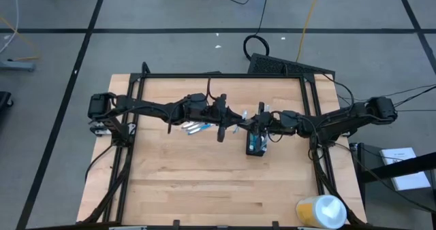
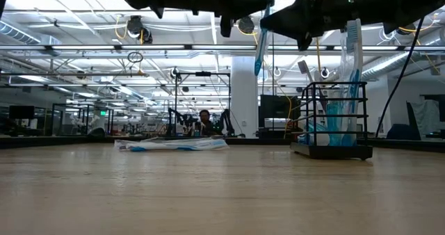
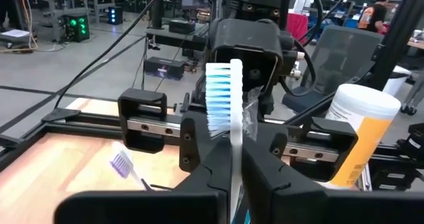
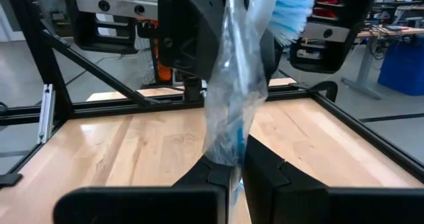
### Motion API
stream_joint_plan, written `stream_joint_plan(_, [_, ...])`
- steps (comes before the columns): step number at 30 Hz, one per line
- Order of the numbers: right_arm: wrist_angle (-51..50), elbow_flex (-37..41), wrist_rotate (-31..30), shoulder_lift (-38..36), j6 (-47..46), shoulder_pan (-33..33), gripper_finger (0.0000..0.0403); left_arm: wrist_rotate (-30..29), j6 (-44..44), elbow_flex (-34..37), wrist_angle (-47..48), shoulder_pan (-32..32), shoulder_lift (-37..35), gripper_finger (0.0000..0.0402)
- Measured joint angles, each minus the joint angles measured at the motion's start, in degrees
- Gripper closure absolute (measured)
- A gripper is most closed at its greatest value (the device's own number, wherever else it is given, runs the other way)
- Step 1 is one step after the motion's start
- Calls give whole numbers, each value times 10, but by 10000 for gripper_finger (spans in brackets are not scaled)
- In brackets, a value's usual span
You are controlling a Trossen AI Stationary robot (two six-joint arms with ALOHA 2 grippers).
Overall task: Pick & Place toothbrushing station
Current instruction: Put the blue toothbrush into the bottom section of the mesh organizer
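Note:
My left gripper (image 3: 235, 174) and my right gripper (image 4: 236, 168) face each other above the table's middle, both shut on one toothbrush in a clear wrapper. The toothbrush (image 3: 225, 98) has blue-and-white bristles. The black wire-mesh cup (image 2: 332, 124) stands on the table just near of the grippers (image 1: 255, 145), with several toothbrushes upright in it. A pile of wrapped toothbrushes (image 2: 170, 144) (image 1: 194, 128) lies flat on the table under my left arm. My left gripper pinches the toothbrush's white neck (image 3: 235, 161) just below the bristle head, between its two fingers. It comes level from the table's left. The brush is clear of the table, its head sticking out past the fingertips. My right gripper pinches the clear plastic wrapper (image 4: 228, 144) between its two fingers, level from the table's right. The crumpled wrapper stands out past the fingertips, clear of the table. The bristle head (image 4: 291, 8) shows bare beyond the wrapper's far end.
A yellow-and-white tub stands at the table's near right corner. A black frame (image 1: 225, 75) runs along the table's far and side edges. Bare wood lies across the near half of the table (image 1: 204, 182).

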State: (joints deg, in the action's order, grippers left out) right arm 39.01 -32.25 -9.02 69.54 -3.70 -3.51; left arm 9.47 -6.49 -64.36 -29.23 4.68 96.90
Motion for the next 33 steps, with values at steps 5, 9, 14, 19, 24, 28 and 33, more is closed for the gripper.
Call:
stream_joint_plan(5, [-3,0,2,-17,0,-1,361,27,14,0,-32,-4,0,390])
stream_joint_plan(9, [-34,0,4,-58,-1,-1,309,40,31,10,-96,-10,0,390])
stream_joint_plan(14, [-106,0,2,-124,-1,-4,265,78,46,30,-158,-10,0,390])
stream_joint_plan(19, [-148,0,3,-202,1,-4,245,109,59,63,-206,-19,0,390])
stream_joint_plan(24, [-142,0,2,-254,34,-4,239,114,63,81,-263,-29,10,390])
stream_joint_plan(28, [-139,0,1,-267,57,-4,239,113,44,79,-340,-34,59,390])
stream_joint_plan(33, [-142,0,1,-265,60,-4,240,117,7,71,-436,-22,120,390])
